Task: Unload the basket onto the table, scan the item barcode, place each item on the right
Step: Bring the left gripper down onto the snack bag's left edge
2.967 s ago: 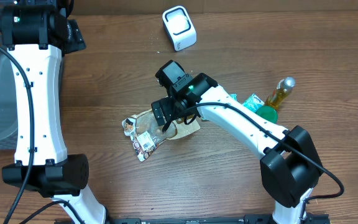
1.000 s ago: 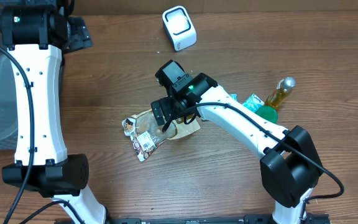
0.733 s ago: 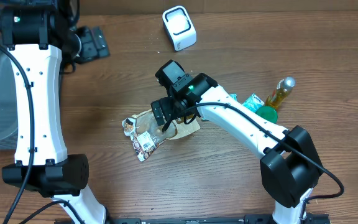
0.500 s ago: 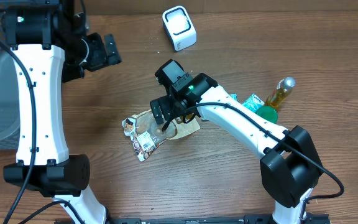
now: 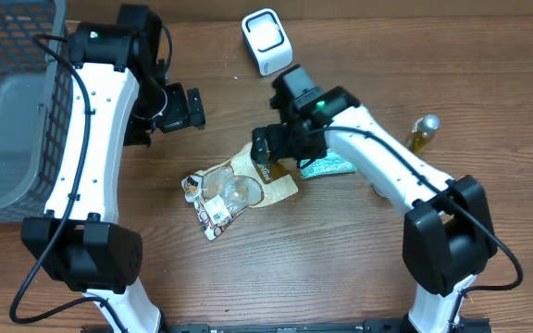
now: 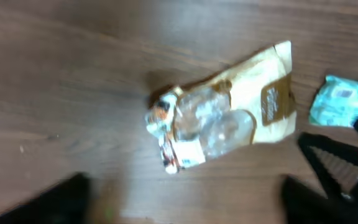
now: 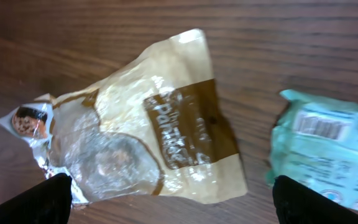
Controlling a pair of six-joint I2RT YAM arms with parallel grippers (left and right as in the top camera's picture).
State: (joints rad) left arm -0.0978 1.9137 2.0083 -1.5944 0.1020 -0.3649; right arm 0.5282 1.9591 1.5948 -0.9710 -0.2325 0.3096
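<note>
**Pouch lies down-left of the right gripper, the nearer of the 2**

The likely item, a tan and clear snack pouch (image 5: 237, 188), lies flat on the table (image 5: 340, 277) just left of centre in the overhead view. Its long axis runs on a diagonal from lower left, where a white printed label sits, to upper right, where the tan end with the brown band points.

The right gripper (image 5: 278, 151) hangs over that upper-right end, so the bulk of the pouch stretches away from it toward the lower left of the frame. In the right wrist view its 2 fingers (image 7: 42, 199) sit in the bottom corners, spread wide with nothing between them, and the pouch fills the space ahead on the same diagonal.

The left gripper (image 5: 181, 109) is up and to the left of the pouch, with bare wood between them. Its wrist view is blurred. The 2 dark fingers look parted and empty, and the pouch sits centred above them in that frame.

On this showing the right arm is the nearer, already above 1 end. The left would have to come down and to the right to reach the label end.

A teal packet (image 5: 328, 167) lies just right of the pouch's tan end, under the right wrist. The right wrist view shows a barcode face-up on it, so which of the 2 is meant cannot be settled from here.

The white scanner (image 5: 266, 42) stands at the upper centre of the overhead frame. It is beyond the right gripper and well apart from the pouch, so any lift would need to carry the item up-frame toward it.
</note>
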